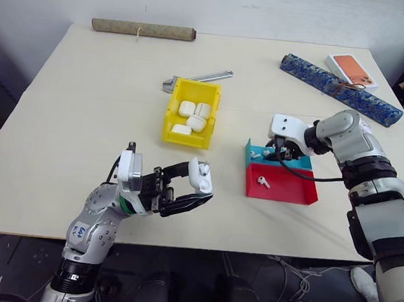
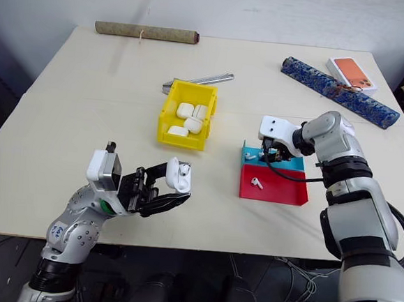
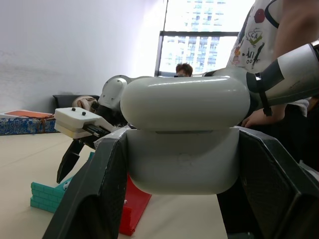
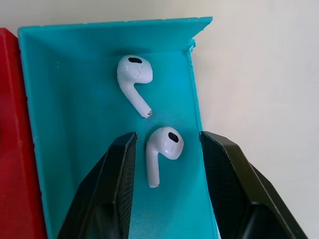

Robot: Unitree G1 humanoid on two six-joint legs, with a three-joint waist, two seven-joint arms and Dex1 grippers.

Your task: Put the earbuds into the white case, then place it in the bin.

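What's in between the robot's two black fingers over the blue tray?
One earbud lies between the right gripper's open fingers on the blue tray floor, in the right wrist view. A second earbud lies beyond.

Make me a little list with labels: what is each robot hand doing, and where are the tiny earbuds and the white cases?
left gripper: jaws shut on the white case, lid flipped up, held above the table
right gripper: jaws open, one either side of an earbud in the blue tray
blue tray: two earbuds lying apart
red tray: one earbud
bin: yellow, with several white cases inside
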